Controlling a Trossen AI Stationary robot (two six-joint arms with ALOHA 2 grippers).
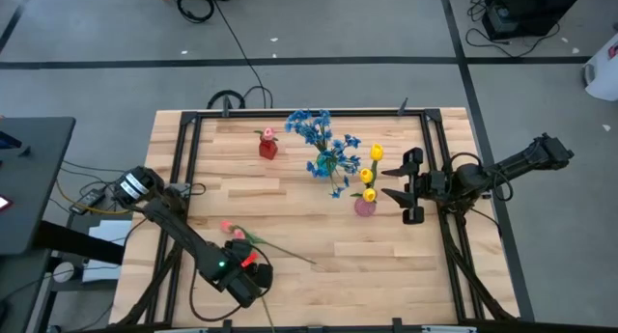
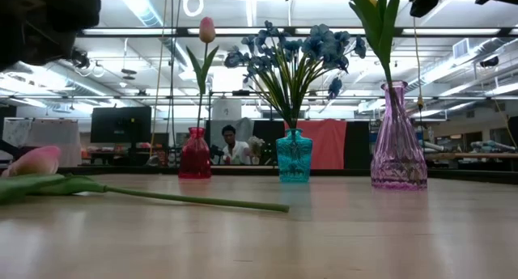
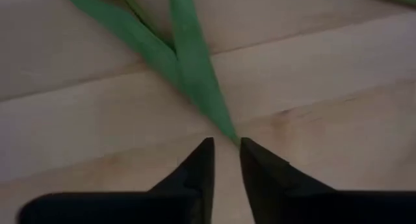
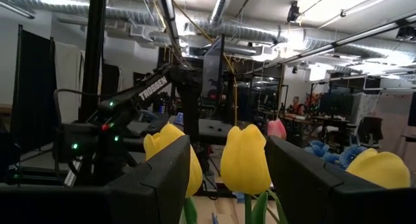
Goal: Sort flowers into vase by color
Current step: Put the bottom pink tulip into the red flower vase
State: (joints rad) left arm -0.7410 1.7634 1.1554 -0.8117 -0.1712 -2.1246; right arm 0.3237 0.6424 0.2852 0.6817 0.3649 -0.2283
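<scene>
Left arm lining up on the loose pink tulip; right arm parked at the yellow bunch.

Left gripper [image 1: 253,271] low over the table [image 1: 290,193], fingers a narrow gap apart, holding nothing, tips right at the leaf end of the pink tulip [image 1: 232,231] lying flat near the front left. Best bet: straddle the stem, not the leaf, close fully, lift clear, stem down into the red vase [image 1: 267,148], which already has one pink. Blue spray sits in the teal vase [image 2: 293,156]. Right gripper [image 1: 409,187], jaws half open, empty, beside the yellow tulips [image 1: 371,175] in the pink vase [image 1: 364,207].
</scene>
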